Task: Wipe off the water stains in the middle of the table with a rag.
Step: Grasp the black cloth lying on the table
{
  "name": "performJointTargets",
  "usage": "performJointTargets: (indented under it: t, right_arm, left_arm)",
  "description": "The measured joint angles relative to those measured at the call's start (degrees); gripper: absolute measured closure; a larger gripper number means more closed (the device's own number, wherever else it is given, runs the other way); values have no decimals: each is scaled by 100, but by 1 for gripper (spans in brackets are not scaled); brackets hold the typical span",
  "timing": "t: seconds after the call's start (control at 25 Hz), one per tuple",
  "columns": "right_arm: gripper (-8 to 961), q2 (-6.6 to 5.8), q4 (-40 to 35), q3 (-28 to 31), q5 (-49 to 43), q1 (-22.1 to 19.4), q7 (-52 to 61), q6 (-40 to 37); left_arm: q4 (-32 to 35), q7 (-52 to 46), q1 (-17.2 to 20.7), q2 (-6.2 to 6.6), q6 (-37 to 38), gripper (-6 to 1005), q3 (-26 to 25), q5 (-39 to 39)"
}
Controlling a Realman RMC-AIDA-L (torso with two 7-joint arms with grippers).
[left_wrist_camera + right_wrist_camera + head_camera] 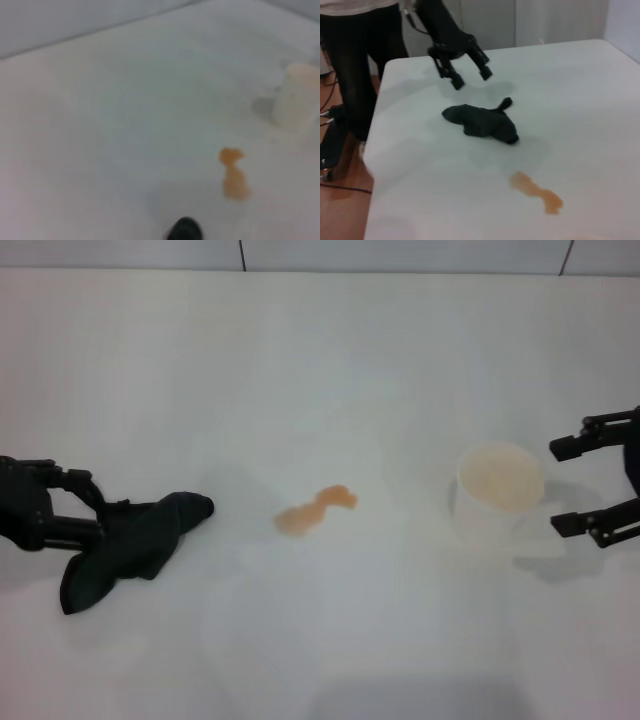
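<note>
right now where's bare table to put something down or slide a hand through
Bare patches: the far half of the table and the near strip in front of the water stains. Crowded: the left gripper above the rag, and the right gripper beside the cup.

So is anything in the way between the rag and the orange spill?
Nothing visible is. The rag lies by the open left gripper, and only bare table separates it from the spill. The cup stands beyond.

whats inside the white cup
The white cup stands upright near the open right tool. Its inner wall and bottom look orange-tinted; whether any liquid is left in it cannot be told.
</note>
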Motion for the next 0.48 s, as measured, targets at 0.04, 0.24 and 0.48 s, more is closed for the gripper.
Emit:
performJointTargets:
  t: [0.04,0.24,0.48]
  right_arm:
    - [120,34,-28,-9,-4,21,3,-10]
    - [121,169,-32,-162,-57,167,136,-76]
    - [123,202,21,-378,-68,234,249,-2]
  left_arm:
    - [-4,-24,-28,5,-74,225,0,59]
    - [-57,-23,-77,-41,-331,227,55,362]
    - [-413,-8,-276,-112,-587,230,58,883]
